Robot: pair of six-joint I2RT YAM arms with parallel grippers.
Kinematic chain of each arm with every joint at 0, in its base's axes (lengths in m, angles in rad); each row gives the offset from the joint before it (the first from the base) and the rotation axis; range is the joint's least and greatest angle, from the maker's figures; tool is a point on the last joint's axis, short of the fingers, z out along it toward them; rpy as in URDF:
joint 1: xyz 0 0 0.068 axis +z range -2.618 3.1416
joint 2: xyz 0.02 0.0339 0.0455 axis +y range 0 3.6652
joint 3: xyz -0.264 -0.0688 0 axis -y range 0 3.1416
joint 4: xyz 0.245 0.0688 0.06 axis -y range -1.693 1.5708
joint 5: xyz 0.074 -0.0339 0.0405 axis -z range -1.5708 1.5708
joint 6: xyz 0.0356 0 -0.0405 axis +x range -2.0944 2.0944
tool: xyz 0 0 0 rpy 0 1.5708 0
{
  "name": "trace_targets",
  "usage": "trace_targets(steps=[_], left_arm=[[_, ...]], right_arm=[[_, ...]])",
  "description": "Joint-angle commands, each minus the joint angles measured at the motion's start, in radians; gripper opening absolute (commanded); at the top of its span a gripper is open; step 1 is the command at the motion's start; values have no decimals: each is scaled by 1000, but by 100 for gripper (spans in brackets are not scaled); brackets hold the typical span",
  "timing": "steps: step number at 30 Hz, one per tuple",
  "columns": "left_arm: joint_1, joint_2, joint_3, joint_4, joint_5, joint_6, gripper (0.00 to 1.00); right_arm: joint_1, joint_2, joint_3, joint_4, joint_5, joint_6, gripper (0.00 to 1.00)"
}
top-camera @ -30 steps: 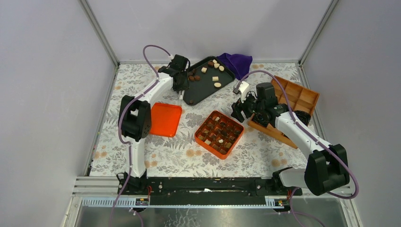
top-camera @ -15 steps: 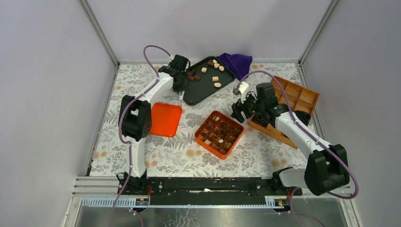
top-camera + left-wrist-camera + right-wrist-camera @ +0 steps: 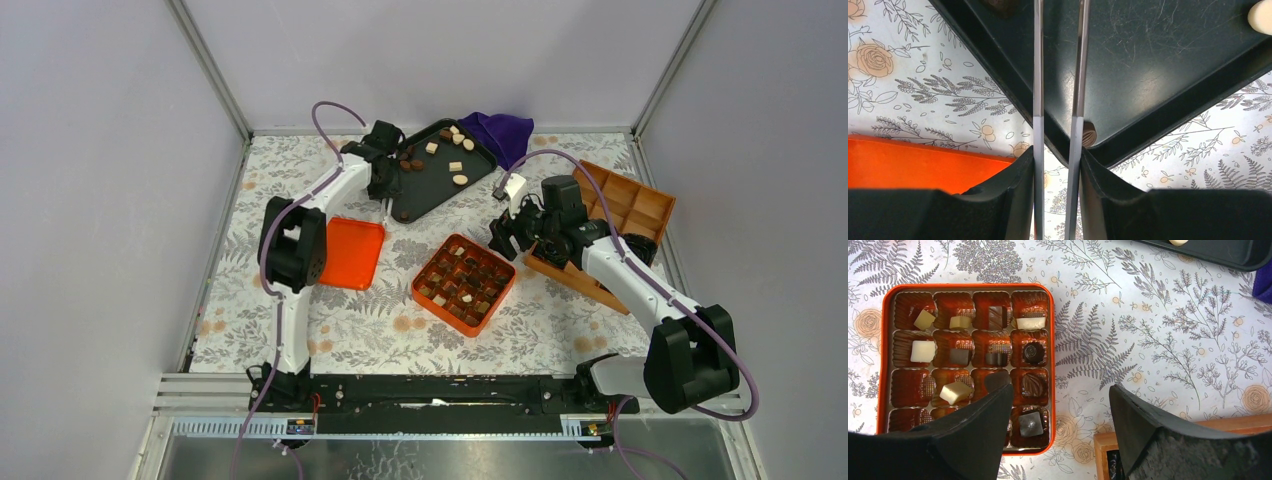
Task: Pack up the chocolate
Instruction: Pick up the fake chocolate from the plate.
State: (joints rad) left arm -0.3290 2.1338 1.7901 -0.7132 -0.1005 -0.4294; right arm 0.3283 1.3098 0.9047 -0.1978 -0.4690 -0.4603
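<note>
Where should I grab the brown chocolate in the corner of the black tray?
From straight above: the brown chocolate sits tight in the corner of the black tray, whose two walls block a sideways reach. Its outline looks round, so I'd pinch its sides with the thin fingers, one on the open floor side. It is half hidden, so wall clearance is unclear.

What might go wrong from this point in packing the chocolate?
1. The left gripper has narrow fingers passing over the raised rim of the black tray at its corner. Lowering there may catch the rim and jolt the tray.
2. The round brown piece sits tight against the corner wall, so the fingers may not fit around it.
3. Many cells of the orange box are filled, and a cream piece lies tilted. A dropped piece could land on another.
</note>
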Motion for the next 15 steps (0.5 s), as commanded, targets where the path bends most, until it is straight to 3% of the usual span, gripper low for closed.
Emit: trace_targets(steps=[1, 4, 15], left_arm=[[6, -3, 55, -3, 7, 23, 22], [4, -29, 53, -1, 27, 28, 1], [1, -220, -97, 68, 79, 64, 0]], right_arm=[[1, 0, 10, 14, -29, -13, 78], [1, 0, 10, 13, -30, -14, 78], [2, -2, 7, 12, -31, -13, 78]])
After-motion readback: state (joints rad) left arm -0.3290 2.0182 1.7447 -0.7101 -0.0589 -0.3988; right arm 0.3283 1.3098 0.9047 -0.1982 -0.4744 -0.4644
